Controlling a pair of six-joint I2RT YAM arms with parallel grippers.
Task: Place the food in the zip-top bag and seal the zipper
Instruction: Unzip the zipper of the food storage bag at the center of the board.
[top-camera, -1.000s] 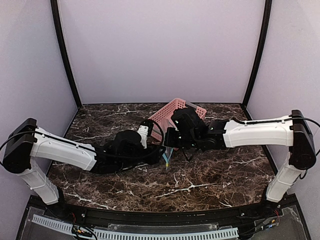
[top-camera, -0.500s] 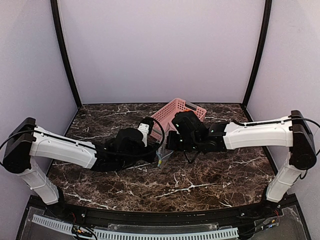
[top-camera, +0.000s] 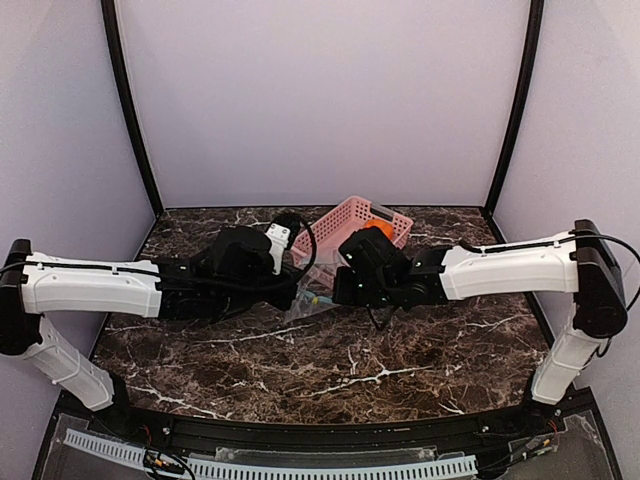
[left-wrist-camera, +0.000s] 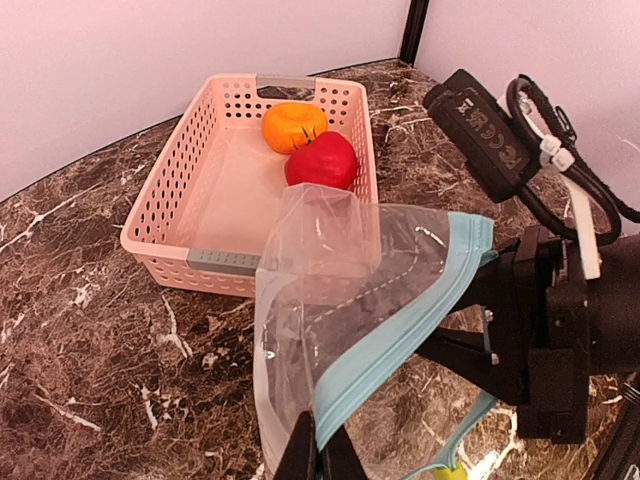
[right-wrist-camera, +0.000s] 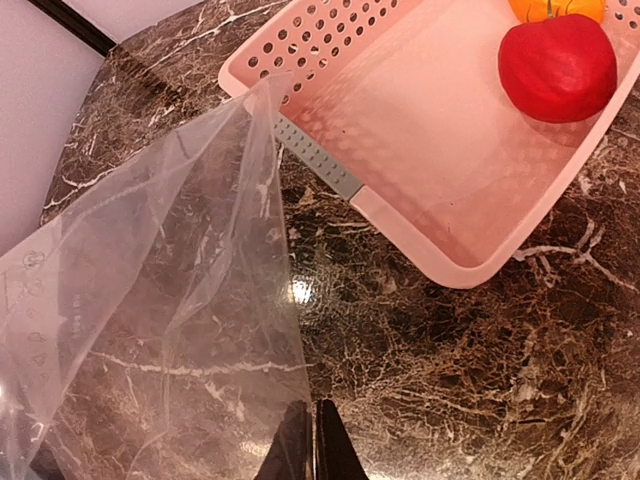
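A: Where's the clear plastic zip-top bag (left-wrist-camera: 330, 270)?
B: Centre frame, hanging between my arms. My left pincer (left-wrist-camera: 320, 455) is clamped on its teal-blue zipper strip (left-wrist-camera: 400, 330), and my right pincer (right-wrist-camera: 312, 440) nips the other lip.
A: Room?
B: The pink slotted plastic basket (left-wrist-camera: 180, 170) sits just beyond, holding the orange round toy food (left-wrist-camera: 293, 127) and the red round toy food (left-wrist-camera: 322, 160). The lower dark marble desk (top-camera: 400, 370) is bare. A second ago my left pincer gaped.

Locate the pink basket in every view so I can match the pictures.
Top external: pink basket at the table's far middle, just behind the two wrists.
Left wrist: pink basket in the upper left and centre.
Right wrist: pink basket across the top right, cut off by the picture's edges.
Shared landmark: the orange food lying inside it.
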